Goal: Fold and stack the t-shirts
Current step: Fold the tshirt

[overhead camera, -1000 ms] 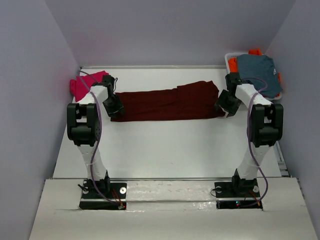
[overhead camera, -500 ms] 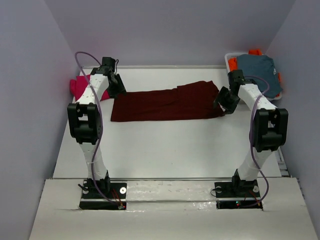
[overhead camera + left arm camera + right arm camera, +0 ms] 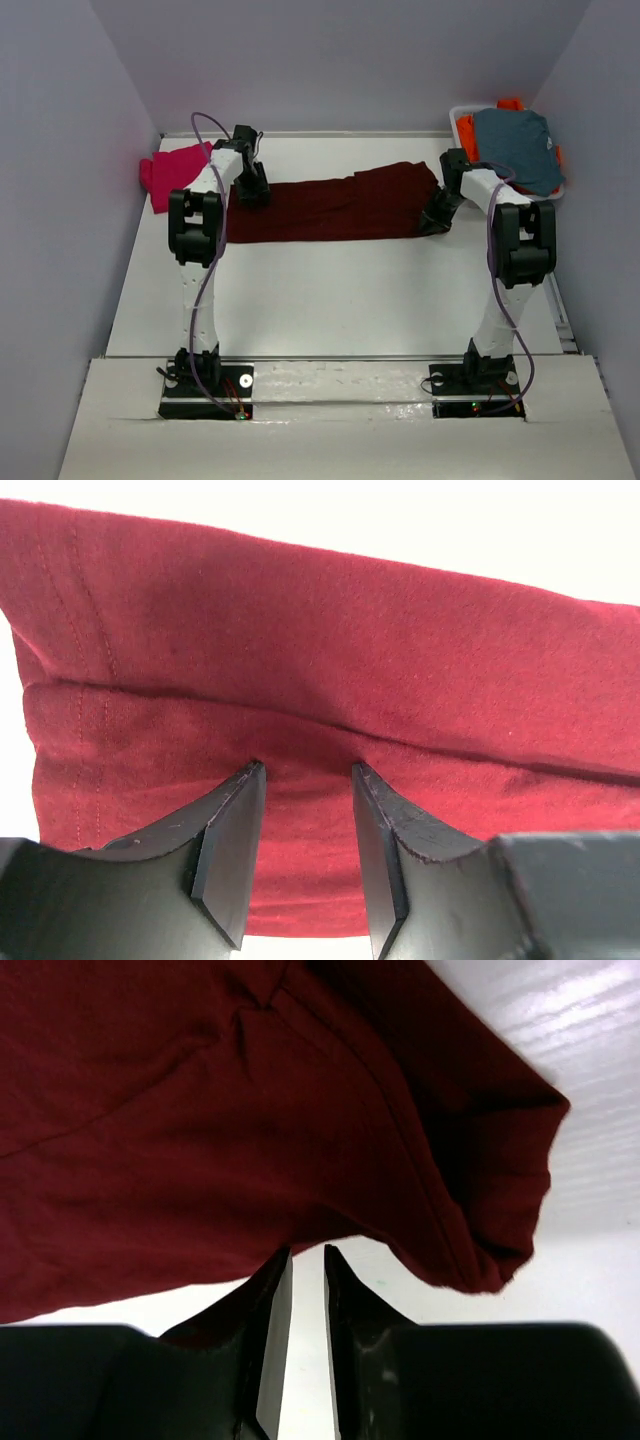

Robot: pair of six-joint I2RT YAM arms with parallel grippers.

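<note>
Though the right gripper (image 3: pixel 305 1252) has its jaws nearly together at the right hem of the maroon t-shirt (image 3: pixel 340 205), I can't tell if cloth is caught. The left gripper (image 3: pixel 305 770) stands open on the shirt's left end, mid-table (image 3: pixel 330 290). Beyond, the pink t-shirt (image 3: pixel 172 172) lies far left. At far right, 1 grey-blue t-shirt (image 3: pixel 515 145) hides most of an orange garment (image 3: pixel 465 128).

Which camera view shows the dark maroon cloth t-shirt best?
The top external view: the dark maroon cloth t-shirt lies there end to end, a long folded strip across the white table. The left wrist view shows only one end with a fold line; the right wrist view only a bunched corner.
</note>
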